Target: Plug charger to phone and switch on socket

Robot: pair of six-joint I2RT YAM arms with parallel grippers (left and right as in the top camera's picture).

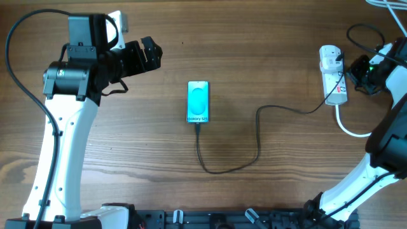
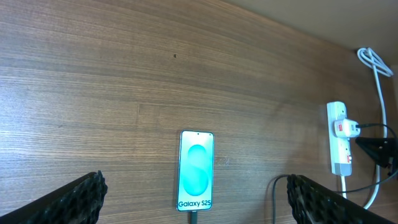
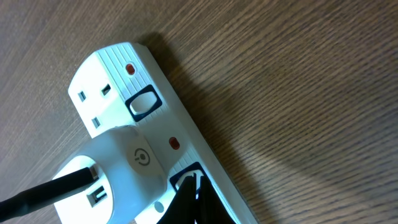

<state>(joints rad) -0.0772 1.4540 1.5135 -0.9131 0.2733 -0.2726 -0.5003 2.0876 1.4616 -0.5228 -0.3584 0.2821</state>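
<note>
The right gripper, fingers together, has its tips just over the lower rocker switch of the white oblong power strip. Best to press straight down so the strip doesn't skid. The thin black charger cable looks already seated in the turquoise-screened phone, which lies well apart from the strip.

socket cut off below, charger tip indistinct

Robotics lab, seemingly — a wood-grain table with left arm and right arm alongside.
</note>
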